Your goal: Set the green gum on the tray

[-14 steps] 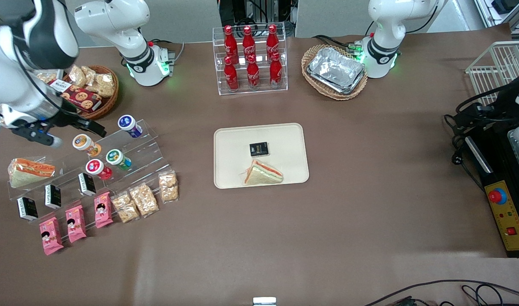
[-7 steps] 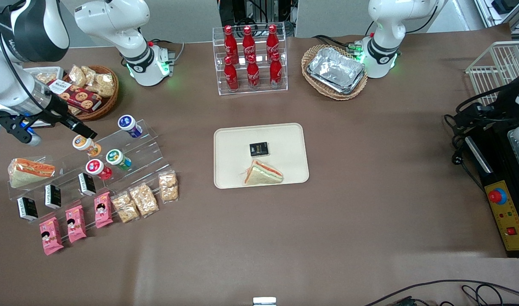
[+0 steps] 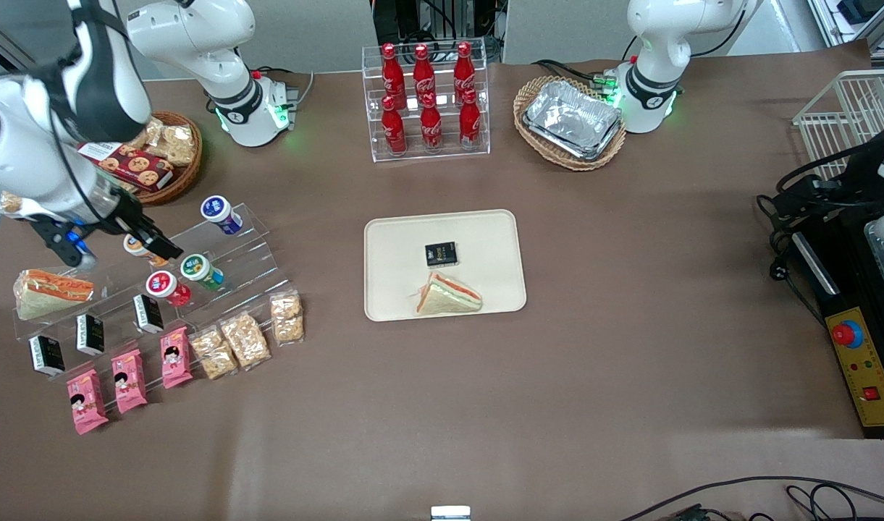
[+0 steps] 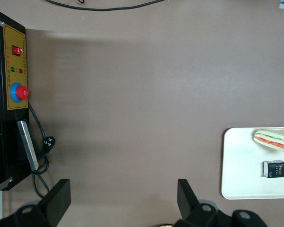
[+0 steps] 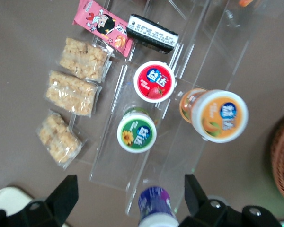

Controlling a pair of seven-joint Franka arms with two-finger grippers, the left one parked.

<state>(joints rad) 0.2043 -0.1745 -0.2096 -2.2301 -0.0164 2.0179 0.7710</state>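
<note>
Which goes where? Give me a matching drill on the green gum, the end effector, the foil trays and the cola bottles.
1 green gum
2 end effector
3 foil trays
4 cola bottles

A in a wicker basket
B open, above the stepped rack
C upright in a tiered stand
D on the stepped rack, beside the red gum

Pairs: 1-D, 2-B, 3-A, 4-C

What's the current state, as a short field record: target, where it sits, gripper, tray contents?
target: green gum, lid up, not yet picked
location: on the clear stepped rack, beside the red gum; the orange gum stands one step up
gripper: gripper open, empty, above the rack, over the gum canisters
tray: tray holds a sandwich and a small black box
task status: gum not on tray
</note>
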